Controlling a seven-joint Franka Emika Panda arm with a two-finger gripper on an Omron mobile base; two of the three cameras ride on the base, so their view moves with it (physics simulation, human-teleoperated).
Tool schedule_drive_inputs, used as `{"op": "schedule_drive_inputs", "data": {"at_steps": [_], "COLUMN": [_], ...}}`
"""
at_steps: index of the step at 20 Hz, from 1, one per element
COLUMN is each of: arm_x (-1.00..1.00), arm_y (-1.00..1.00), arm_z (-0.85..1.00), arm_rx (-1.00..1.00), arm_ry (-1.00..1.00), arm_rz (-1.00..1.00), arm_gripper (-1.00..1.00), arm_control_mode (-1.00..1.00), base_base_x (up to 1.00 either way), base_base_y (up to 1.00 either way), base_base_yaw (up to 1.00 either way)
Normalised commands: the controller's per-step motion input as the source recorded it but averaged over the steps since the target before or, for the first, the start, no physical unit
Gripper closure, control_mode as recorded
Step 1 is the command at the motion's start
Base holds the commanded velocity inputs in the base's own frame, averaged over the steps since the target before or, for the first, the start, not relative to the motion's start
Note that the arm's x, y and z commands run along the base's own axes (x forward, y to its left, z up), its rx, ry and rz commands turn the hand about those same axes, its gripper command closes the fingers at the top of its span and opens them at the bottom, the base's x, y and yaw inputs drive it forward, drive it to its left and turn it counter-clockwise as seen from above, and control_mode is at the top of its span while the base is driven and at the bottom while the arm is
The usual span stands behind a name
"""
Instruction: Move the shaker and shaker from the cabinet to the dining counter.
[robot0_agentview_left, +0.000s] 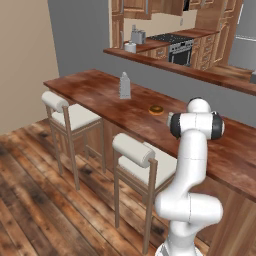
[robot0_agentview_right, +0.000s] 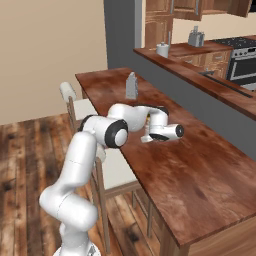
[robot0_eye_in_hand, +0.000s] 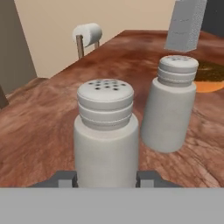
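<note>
Two light-grey shakers stand on the dining counter (robot0_agentview_left: 100, 90), seen close in the hand view. Near shaker (robot0_eye_in_hand: 105, 135): at 6 o'clock, perforated cap up, upright, set between the two dark fingertips (robot0_eye_in_hand: 66, 178) of the gripper (robot0_eye_in_hand: 106, 178), which sit close against its sides, narrowly parted; a firm grip cannot be confirmed. Second shaker (robot0_eye_in_hand: 170, 109): at 3 o'clock from the first, just beside it, apart, upright. Box grater (robot0_agentview_left: 124, 86): grey, upright, at 1 o'clock beyond the shakers. Donut (robot0_agentview_left: 156, 109): brown, flat on the counter top, between grater and arm in the left base view. Stools (robot0_agentview_left: 134, 155): cream-cushioned, along the counter's near side.
</note>
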Motion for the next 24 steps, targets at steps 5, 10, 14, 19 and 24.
{"op": "schedule_drive_inputs", "data": {"at_steps": [5, 10, 14, 19, 24], "arm_x": [0.04, -0.01, -0.02, 0.02, 0.01], "arm_y": [0.00, 0.00, 0.03, 0.02, 0.00], "arm_z": [-0.10, -0.14, -0.19, -0.10, -0.08], "arm_rx": [0.03, 0.01, 0.00, 0.00, 0.00], "arm_ry": [0.00, 0.00, -0.01, -0.01, -0.02], "arm_rz": [0.00, 0.00, 0.00, 0.00, 0.00], "arm_gripper": [1.00, 1.00, 1.00, 1.00, 1.00], "arm_control_mode": [-1.00, -1.00, -1.00, -1.00, -1.00], "base_base_x": [0.00, 0.00, 0.00, 0.00, 0.00], "base_base_y": [0.00, 0.00, 0.00, 0.00, 0.00], "base_base_yaw": [0.00, 0.00, 0.00, 0.00, 0.00]}}
